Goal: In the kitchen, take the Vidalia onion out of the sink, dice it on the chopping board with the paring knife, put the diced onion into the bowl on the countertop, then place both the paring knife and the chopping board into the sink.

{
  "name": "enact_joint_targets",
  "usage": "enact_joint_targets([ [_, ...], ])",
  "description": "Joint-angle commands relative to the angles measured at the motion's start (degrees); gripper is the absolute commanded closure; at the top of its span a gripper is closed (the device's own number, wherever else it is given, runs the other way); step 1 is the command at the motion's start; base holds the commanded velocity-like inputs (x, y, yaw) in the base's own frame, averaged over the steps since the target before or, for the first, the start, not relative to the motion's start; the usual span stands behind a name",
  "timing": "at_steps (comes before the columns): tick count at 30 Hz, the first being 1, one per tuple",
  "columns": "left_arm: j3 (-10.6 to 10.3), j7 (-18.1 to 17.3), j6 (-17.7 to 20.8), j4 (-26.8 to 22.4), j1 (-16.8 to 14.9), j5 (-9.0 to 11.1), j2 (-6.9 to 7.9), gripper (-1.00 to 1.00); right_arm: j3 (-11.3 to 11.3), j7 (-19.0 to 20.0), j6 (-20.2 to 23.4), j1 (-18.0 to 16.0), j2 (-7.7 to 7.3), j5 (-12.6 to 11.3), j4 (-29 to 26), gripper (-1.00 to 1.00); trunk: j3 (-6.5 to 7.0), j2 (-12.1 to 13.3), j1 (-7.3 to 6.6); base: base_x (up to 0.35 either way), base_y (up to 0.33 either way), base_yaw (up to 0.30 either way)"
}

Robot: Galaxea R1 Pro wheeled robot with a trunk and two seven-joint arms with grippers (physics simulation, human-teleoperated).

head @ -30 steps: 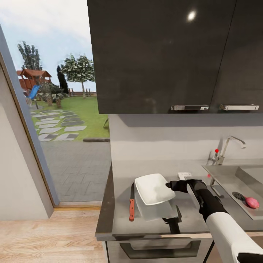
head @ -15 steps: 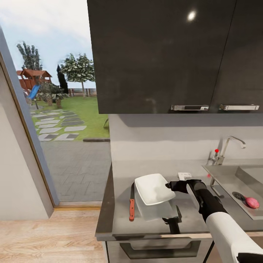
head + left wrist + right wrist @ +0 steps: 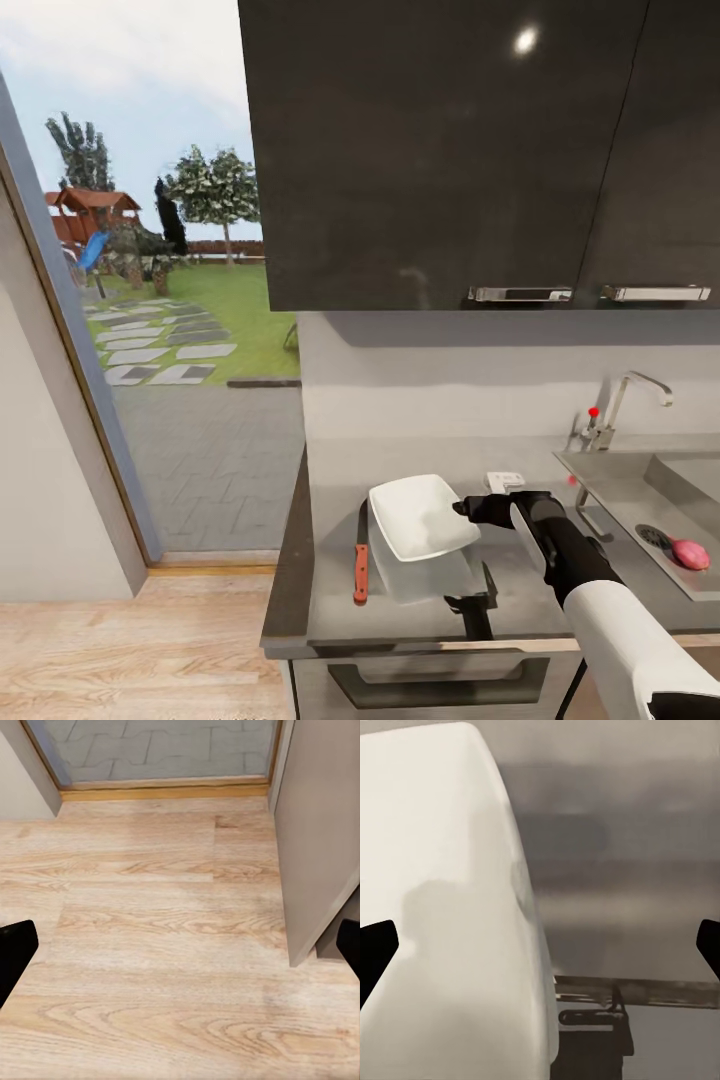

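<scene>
White square bowl (image 3: 423,516) stands on my grey countertop (image 3: 330,600); slim red-handled knife (image 3: 361,566) lies beside it. Pinkish-red onion (image 3: 690,553) rests in grey sink (image 3: 620,490).

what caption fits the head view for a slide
Right gripper at the white bowl's edge; knife beside it, onion in sink.

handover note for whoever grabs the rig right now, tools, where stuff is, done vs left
Left tool: open, empty, hanging over the pale wood floor.
Right tool: open, at the right rim of the shallow white square bowl, not closed on it.
Pinkish-red Vidalia onion: in the grey recessed sink, near the drain.
Slim paring knife with a reddish handle: flat on the grey countertop, just left of the bowl.
Chopping board: I can't make it out.
Done: nothing.
Left: fetch the onion, dice it, fill the bowl, then put the knife and board in the sink.
</scene>
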Motion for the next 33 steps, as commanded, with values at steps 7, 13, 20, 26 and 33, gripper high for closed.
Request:
enact_joint_targets([
  [7, -0.01, 0.02, -0.04, -0.13, 0.04, 0.13, 0.00, -1.00, -0.08, 0.20, 0.27, 0.00, 0.00, -0.02, -0.03, -1.00, -0.57, -0.03, 0.02, 0.000, 0.000, 0.000],
  [13, -0.01, 0.02, -0.04, -0.11, 0.03, 0.13, 0.00, -1.00, -0.08, 0.20, 0.27, 0.00, 0.00, -0.02, 0.03, -1.00, -1.12, -0.03, 0.02, 0.000, 0.000, 0.000],
  [20, -0.01, 0.02, -0.04, -0.10, 0.04, 0.13, 0.00, -1.00, -0.08, 0.20, 0.27, 0.00, 0.02, -0.02, 0.03, -1.00, -1.76, -0.03, 0.02, 0.000, 0.000, 0.000],
  [26, -0.01, 0.02, -0.04, -0.13, 0.04, 0.13, 0.00, -1.00, -0.08, 0.20, 0.27, 0.00, 0.05, -0.02, 0.03, -1.00, -2.31, -0.03, 0.02, 0.000, 0.000, 0.000],
  [33, -0.01, 0.02, -0.04, -0.14, 0.03, 0.13, 0.00, -1.00, -0.08, 0.20, 0.27, 0.00, 0.12, -0.02, 0.05, -1.00, -2.95, -0.03, 0.02, 0.000, 0.000, 0.000],
])
